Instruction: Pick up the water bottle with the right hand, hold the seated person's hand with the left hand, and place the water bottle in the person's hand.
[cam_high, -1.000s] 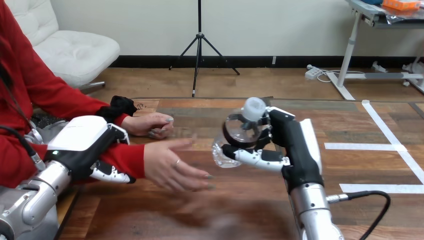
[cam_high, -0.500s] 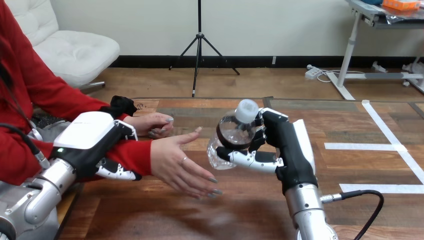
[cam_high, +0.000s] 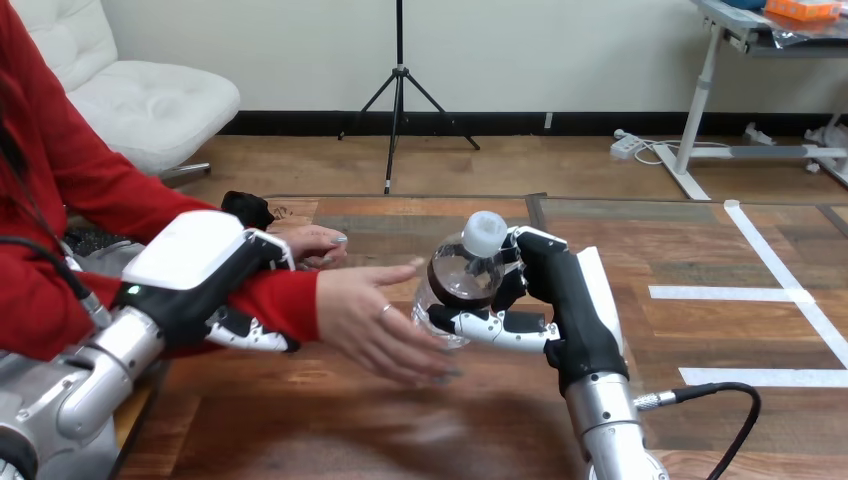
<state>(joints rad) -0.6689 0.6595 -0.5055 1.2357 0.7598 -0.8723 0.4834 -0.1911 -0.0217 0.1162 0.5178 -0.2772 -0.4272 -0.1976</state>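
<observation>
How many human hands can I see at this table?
2. One open hand is stretched out beside the clear plastic water bottle with a white cap in the robot's right hand; the other hand rests on the wooden table farther back, behind the robot's left hand.

The brown wooden plank table (cam_high: 700, 250) is brightly, evenly lit; a soft shadow is cast beneath the person's outstretched hand (cam_high: 375, 320).

White tape strips (cam_high: 735, 292) lie on the wooden table (cam_high: 400, 440) toward its right edge, one slanting in from the far edge. The person's other hand (cam_high: 315, 245) rests near the far left corner.
</observation>
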